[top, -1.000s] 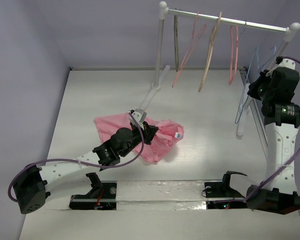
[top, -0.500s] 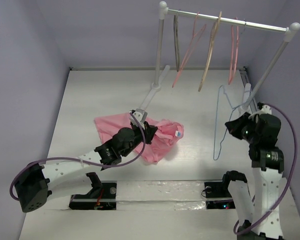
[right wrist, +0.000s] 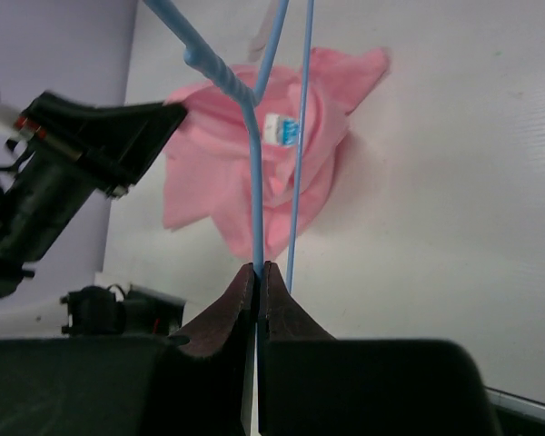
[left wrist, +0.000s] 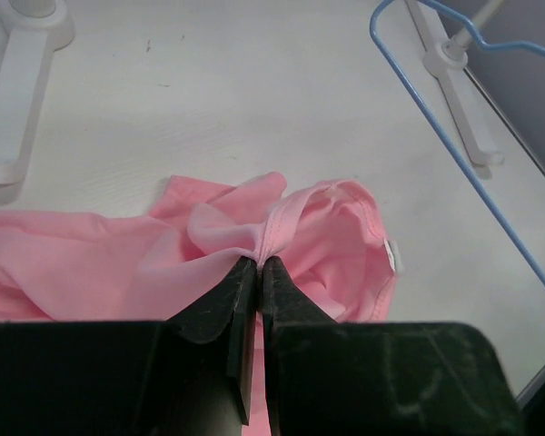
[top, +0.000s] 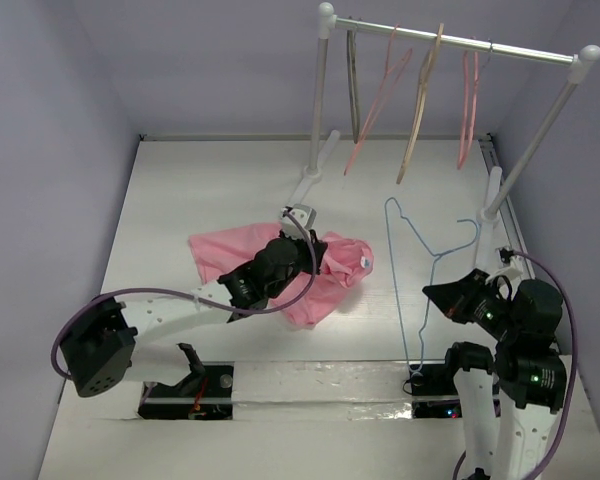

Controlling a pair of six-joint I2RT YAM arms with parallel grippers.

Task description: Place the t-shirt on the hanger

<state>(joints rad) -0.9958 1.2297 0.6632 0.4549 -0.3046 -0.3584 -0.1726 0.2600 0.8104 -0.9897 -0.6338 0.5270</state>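
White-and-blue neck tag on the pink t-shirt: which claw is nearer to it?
Left. The left claw pinches the neckline of the light-pink fabric t-shirt, close to the tag. The right claw sits off to the right, clear of the shirt, gripping the thin light-blue wire hanger.

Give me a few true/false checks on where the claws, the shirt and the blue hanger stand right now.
1. The left claw is shut on the pink t-shirt. True.
2. The right claw is open and empty. False: it is shut on the light-blue wire hanger.
3. The pink t-shirt hangs on the light-blue wire hanger. False: they are apart, and the shirt lies on the table.
4. The garment rack stands at the table's far side. True.
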